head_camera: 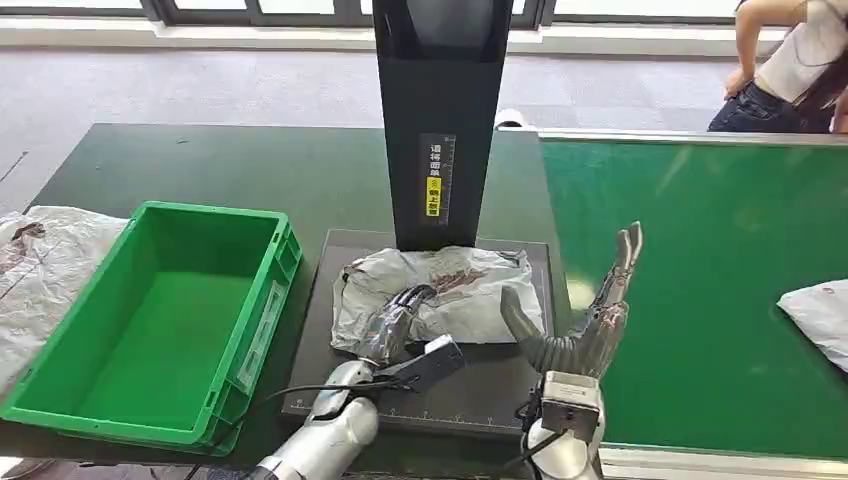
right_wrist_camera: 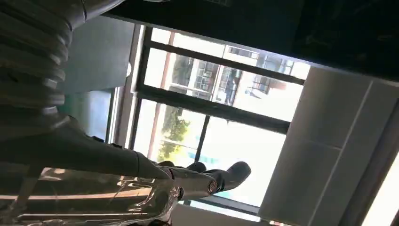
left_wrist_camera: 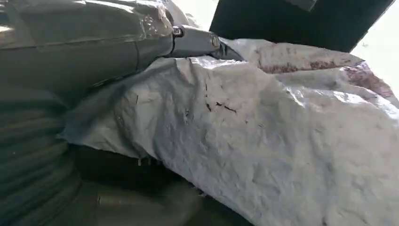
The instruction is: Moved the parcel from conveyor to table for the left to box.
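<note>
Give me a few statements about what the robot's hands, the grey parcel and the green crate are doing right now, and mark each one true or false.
1. The green crate has a parcel inside. False: it is empty.
2. The left hand rests on the grey parcel lying on the black mat. True.
3. The right hand holds that parcel. False: it is raised beside it, fingers apart, holding nothing.
4. Another parcel lies on the green conveyor. True.
5. A person stands beyond the conveyor. True.
</note>
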`<action>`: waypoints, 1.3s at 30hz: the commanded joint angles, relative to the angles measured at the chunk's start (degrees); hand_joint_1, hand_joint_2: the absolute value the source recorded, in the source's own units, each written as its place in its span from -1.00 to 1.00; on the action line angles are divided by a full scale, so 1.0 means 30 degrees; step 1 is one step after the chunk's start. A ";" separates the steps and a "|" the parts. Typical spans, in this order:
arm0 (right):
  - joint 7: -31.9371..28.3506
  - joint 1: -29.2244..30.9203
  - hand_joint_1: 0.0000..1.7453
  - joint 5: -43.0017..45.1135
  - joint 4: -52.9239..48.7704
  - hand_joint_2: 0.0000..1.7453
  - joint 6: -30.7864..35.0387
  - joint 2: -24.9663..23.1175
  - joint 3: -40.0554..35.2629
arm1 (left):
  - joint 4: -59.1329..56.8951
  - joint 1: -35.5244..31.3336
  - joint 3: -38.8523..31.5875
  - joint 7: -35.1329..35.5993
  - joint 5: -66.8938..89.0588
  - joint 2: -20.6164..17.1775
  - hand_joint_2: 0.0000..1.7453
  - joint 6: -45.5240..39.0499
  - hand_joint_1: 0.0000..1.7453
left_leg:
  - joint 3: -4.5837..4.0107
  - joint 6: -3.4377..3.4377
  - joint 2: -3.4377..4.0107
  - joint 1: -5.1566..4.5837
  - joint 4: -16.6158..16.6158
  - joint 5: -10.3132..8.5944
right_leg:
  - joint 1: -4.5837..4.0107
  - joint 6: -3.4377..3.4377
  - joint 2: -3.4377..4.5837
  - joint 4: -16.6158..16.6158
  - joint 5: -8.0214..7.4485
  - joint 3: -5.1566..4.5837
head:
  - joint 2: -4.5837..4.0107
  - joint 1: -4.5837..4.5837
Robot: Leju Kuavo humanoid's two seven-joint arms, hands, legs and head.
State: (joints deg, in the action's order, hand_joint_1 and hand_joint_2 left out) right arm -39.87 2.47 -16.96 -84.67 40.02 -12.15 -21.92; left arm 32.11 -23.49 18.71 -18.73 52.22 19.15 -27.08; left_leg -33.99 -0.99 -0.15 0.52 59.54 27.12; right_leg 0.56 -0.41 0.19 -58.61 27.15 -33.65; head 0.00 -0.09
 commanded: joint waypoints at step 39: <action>-0.0044 0.0369 -1.00 0.0116 0.0942 1.00 -0.0007 0.0673 0.0133 | -0.0348 -0.0303 -0.0199 0.1303 0.1867 -0.0497 1.00 -0.2491 1.00 | 0.0054 0.0009 0.0019 0.0000 -0.0066 -0.0025 | -0.0005 0.0007 0.0007 0.0065 -0.0031 0.0054 | 0.0000 0.0000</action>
State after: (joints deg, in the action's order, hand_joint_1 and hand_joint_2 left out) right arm -39.87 2.30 -16.87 -84.67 40.02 -12.07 -21.92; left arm 32.41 -23.78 18.75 -15.08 57.61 19.30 -34.60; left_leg -33.98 -0.99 -0.17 0.52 59.54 27.11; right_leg 0.55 -0.41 0.17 -58.61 27.15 -33.62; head 0.00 -0.09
